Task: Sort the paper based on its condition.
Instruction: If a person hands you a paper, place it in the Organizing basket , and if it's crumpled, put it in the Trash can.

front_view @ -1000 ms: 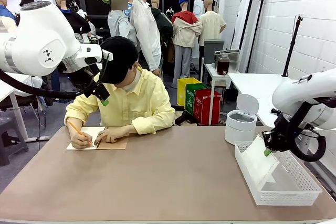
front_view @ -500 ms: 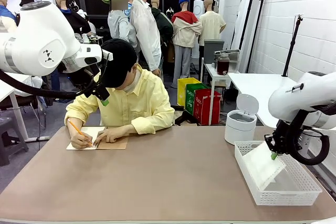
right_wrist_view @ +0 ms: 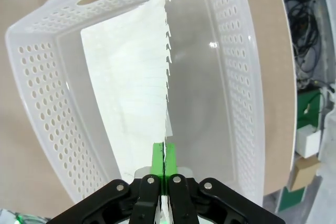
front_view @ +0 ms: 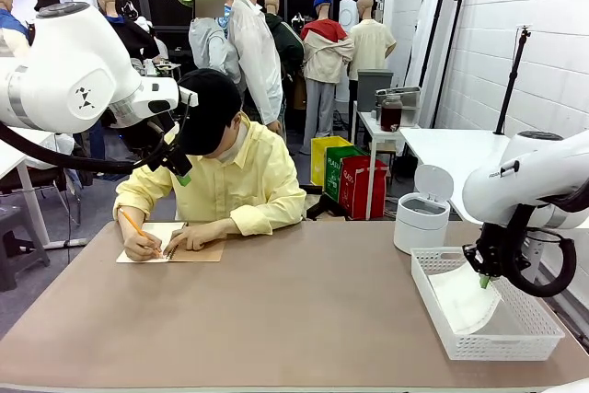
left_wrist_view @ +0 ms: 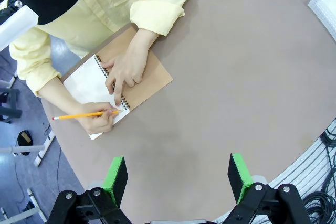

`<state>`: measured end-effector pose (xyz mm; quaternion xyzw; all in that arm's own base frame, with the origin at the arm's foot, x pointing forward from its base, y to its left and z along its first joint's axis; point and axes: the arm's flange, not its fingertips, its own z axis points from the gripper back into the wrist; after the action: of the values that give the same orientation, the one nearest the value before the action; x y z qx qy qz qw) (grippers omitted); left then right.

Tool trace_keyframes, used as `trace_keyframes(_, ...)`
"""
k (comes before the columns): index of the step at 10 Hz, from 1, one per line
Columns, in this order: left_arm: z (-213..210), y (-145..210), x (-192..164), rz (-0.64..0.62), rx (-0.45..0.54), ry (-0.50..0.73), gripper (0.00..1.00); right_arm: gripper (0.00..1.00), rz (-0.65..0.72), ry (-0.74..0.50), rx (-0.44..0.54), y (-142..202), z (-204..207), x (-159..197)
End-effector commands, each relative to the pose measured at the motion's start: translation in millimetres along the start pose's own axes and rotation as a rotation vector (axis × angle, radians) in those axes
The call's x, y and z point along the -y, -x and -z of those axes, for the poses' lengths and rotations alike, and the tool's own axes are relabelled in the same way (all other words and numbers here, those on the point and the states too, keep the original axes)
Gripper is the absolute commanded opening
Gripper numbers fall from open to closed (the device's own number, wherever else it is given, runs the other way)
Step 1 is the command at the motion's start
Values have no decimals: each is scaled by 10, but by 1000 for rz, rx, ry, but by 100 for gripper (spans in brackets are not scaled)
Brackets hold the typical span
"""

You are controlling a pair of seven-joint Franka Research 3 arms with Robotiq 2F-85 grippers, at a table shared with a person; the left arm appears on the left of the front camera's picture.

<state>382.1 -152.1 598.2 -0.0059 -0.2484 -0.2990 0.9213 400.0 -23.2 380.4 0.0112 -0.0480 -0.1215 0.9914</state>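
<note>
Pinching the paper (right_wrist_view: 131, 93) with the right gripper (right_wrist_view: 164, 150), jaws shut on one end, sheet hanging into the white basket (right_wrist_view: 31, 66) at the near right. Holding the left gripper (left_wrist_view: 177, 167) wide open, high over the notebook (left_wrist_view: 152, 72) at the far left.

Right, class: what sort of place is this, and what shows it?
Probably a robotics lab: a white left arm and right arm at a table shared with a person, beside a block wall.

Far-left edge of the brown table (front_view: 276, 319): a tan-covered spiral-bound notebook (front_view: 207, 250) lies open, a yellow pencil (left_wrist_view: 79, 115) tip on its white page. Far-right corner: a round white plastic bin (front_view: 421, 223), lid up, just behind a white perforated plastic basket (front_view: 433, 306).
</note>
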Motion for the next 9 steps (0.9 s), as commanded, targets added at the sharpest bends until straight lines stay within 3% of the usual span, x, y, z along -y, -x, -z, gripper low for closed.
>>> trace_keyframes(1, -16, -2, -18, 1, 3, -2, 100, 6, 8, 40, 18, 186, 120, -42)
trace_keyframes(6, -16, -2, -18, 1, 3, -2, 100, 100, 14, 72, -25, 182, 94, -35)
trace_keyframes(9, -16, -2, -18, 1, 3, -2, 100, 100, 19, 102, -27, 149, -34, -42)
